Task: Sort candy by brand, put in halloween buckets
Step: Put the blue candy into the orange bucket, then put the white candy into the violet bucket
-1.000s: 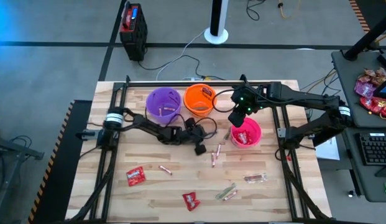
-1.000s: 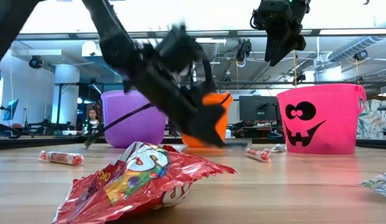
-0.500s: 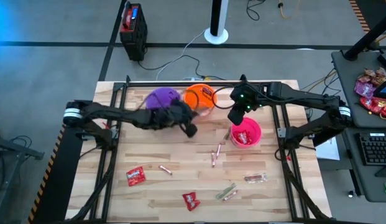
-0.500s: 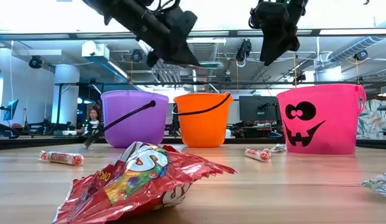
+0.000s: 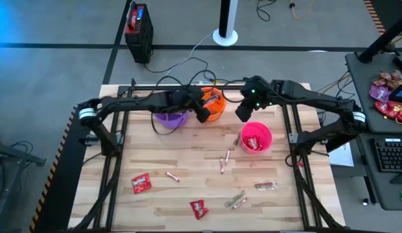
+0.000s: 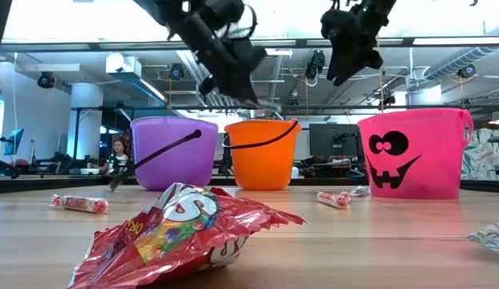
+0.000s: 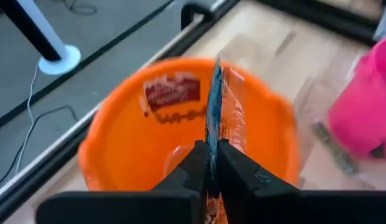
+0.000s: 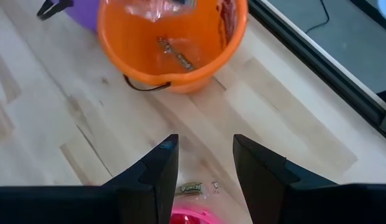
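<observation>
My left gripper [image 5: 204,115] hangs over the orange bucket [image 5: 215,103], shut on a thin candy wrapper [image 7: 214,93] that shows edge-on. A red-and-white packet [image 7: 172,92] lies inside that bucket. My left arm partly hides the purple bucket [image 5: 168,116]. The pink bucket [image 5: 256,137] stands to the right with red candy in it. My right gripper [image 5: 243,111] is open in the air between the orange and pink buckets, holding nothing. Red packets [image 5: 141,184], sticks [image 5: 224,158] and bars [image 5: 265,186] lie loose on the table. My left gripper pinches the candy wrapper's near end [image 7: 211,149] between its two fingers. The fingers slant down from the table's left side. The wrapper sticks out past the fingertips, edge-on and lifted clear, above the orange bucket's opening.
A large red packet [image 6: 177,233] lies close to the low camera near the table's front edge. Black frame rails [image 5: 116,149] run along both sides of the table. A black and red box [image 5: 138,26] stands on the floor beyond the far edge.
My left gripper has risen from the middle of the table and swung toward the far edge, ending above the orange bucket with the thin wrapper between its fingers. The candy on the table has not moved.
</observation>
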Controlling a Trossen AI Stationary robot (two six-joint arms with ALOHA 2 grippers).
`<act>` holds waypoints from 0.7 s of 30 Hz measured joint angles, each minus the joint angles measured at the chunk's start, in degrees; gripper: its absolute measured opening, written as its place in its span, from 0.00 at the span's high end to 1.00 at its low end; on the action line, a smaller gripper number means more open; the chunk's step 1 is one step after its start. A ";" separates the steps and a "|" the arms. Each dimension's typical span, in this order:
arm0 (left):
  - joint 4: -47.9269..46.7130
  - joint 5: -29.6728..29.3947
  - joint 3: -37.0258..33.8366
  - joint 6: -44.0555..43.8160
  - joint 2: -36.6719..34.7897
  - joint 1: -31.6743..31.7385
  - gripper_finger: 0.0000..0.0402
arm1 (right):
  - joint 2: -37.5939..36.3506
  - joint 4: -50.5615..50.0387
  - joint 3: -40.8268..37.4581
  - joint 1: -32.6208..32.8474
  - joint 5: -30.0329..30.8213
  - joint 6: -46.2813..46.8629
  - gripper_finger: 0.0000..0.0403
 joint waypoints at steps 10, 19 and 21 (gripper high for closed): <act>0.08 0.35 -0.68 1.86 -0.21 -0.04 0.77 | 0.00 0.01 0.00 -1.23 -0.31 0.71 0.64; -5.05 0.31 -0.49 5.29 -9.85 -0.11 0.74 | 0.00 1.66 0.11 -1.23 -9.97 2.09 0.64; -8.42 0.33 -0.55 7.43 -12.22 -0.11 0.74 | 0.11 3.40 0.14 -0.90 -15.30 4.03 0.64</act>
